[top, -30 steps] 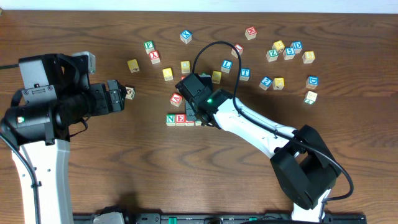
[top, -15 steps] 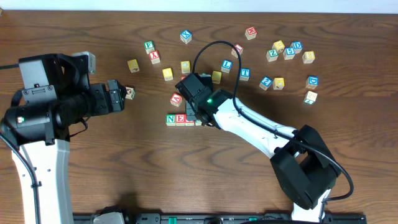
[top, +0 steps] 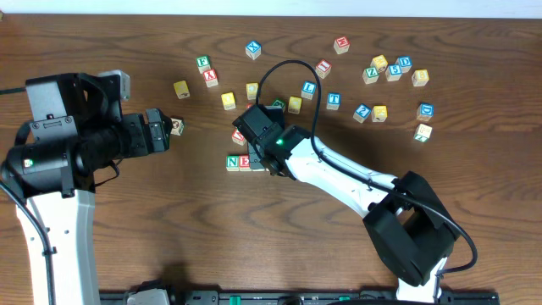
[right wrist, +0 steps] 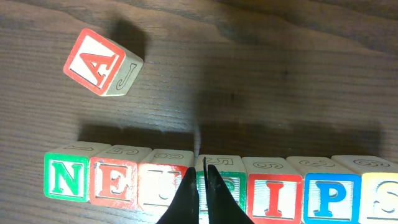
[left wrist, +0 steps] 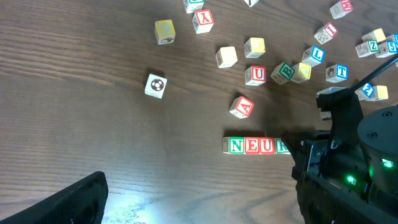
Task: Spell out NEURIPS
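And there it is: the row of seven small wooden alphabet cubes point(right wrist: 267, 186) reads N-E-U-R-I-P-S along the 6 o'clock edge of the right wrist view, lying flat on the dark wooden surface point(right wrist: 280, 74). The word looks spelled.

The right fingers point(right wrist: 206, 175) are clenched on nothing, their tips pointing at the seam between U and R. Whether they touch the cubes, I cannot tell. The left fingers point(left wrist: 74, 202) are spread wide and empty, parked well away toward 9 o'clock.

The risk now is that tip. If it pushes forward or drags sideways as it leaves, it could wedge U and R apart or bow the whole line. A loose wooden cube with a red A point(right wrist: 102, 62) sits tilted at about 10 o'clock from the tips. A careless sweep of the arm could knock it into N or E.

Compared with a second ago, the overhead view shows the right wrist has slid a little toward 9 o'clock along the row. It now covers more letters, so only N and E point(top: 238, 162) show. The left arm and the scattered cubes have not budged.
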`<move>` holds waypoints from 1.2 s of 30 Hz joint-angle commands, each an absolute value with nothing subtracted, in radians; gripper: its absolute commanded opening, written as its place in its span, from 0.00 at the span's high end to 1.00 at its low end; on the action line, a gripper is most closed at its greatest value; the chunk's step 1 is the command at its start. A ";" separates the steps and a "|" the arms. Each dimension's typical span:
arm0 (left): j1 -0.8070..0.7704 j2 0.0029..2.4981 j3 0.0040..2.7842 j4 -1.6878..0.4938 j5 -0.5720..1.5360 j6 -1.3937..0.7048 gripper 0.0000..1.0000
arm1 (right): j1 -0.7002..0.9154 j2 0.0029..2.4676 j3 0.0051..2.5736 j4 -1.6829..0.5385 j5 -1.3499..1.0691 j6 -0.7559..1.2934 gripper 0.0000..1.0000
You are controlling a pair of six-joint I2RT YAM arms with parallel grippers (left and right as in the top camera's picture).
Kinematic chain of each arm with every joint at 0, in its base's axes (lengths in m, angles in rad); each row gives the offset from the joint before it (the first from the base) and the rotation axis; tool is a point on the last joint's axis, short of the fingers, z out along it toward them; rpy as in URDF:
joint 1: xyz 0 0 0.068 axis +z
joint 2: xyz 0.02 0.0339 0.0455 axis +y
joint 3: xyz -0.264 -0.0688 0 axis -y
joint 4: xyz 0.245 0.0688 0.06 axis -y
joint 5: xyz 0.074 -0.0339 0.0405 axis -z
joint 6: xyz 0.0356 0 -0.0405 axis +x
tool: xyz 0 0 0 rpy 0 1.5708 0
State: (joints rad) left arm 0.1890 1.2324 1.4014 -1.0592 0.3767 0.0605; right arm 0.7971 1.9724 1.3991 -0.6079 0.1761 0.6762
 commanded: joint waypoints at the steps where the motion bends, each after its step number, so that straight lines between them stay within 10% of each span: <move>1: 0.193 1.229 1.417 -1.061 0.384 0.071 0.05 | 0.801 1.982 1.398 -0.606 0.196 0.668 0.99; 18: 0.193 1.229 1.417 -1.061 0.384 0.071 0.05 | 0.685 1.668 1.400 -0.828 0.292 0.594 0.99; 21: 0.193 1.229 1.417 -1.061 0.384 0.071 0.05 | 0.627 1.604 1.400 -0.889 0.265 0.550 0.76; 22: 0.193 1.229 1.417 -1.061 0.384 0.071 0.05 | 0.594 1.571 1.400 -0.912 0.235 0.506 0.30; 24: 0.193 1.229 1.417 -1.061 0.384 0.071 0.05 | 0.556 1.528 1.400 -0.936 0.196 0.443 0.01; 36: 0.193 1.229 1.417 -1.013 0.382 0.070 0.05 | 0.475 1.438 1.400 -1.008 0.230 0.395 0.01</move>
State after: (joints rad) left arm 0.1890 1.2324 1.4014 -1.0107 0.3767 0.0605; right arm 0.4973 1.4536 1.3983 -1.0058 0.2096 0.4141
